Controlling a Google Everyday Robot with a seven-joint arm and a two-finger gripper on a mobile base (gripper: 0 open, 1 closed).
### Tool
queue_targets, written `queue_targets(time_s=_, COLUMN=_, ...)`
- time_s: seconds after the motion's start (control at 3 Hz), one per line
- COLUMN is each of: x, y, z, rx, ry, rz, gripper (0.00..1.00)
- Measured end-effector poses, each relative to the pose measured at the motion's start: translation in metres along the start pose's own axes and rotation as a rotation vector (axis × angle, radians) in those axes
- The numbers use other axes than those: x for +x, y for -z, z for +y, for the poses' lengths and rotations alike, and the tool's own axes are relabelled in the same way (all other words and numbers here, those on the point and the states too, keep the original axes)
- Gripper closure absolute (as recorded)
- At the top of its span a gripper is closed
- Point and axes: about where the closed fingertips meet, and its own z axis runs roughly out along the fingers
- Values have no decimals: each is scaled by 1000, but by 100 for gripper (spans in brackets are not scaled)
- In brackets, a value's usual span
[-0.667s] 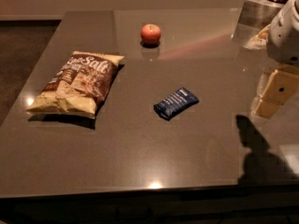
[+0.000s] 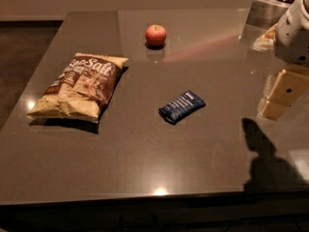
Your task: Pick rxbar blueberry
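Observation:
The rxbar blueberry [image 2: 182,106] is a small flat bar in a dark navy wrapper with pale lettering. It lies flat on the dark grey table [image 2: 145,163], near the middle and turned at an angle. My gripper [image 2: 276,105] hangs over the right side of the table, well to the right of the bar and apart from it. It holds nothing that I can see. Its white arm [image 2: 294,30] rises above it at the right edge, and its shadow falls on the table below.
A large brown-and-cream chip bag [image 2: 79,87] lies on the left of the table. A red-orange apple [image 2: 155,35] stands at the back centre. A metal container [image 2: 270,8] with dark contents sits at the back right corner. The table's front edge runs along the bottom.

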Motion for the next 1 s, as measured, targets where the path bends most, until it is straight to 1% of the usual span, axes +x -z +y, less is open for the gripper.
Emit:
queue_targets(time_s=0.33, x=-20, y=-11, z=-6, rx=-37, ry=39, rz=-40, gripper=0)
queue_targets(time_s=0.67, x=-41, y=-29, z=-17, rx=-90, ry=81, rz=-85, gripper=0)
queue_targets(time_s=1.0, x=-64, y=-57, z=-28, rx=-152, ry=143, rz=-109, gripper=0)
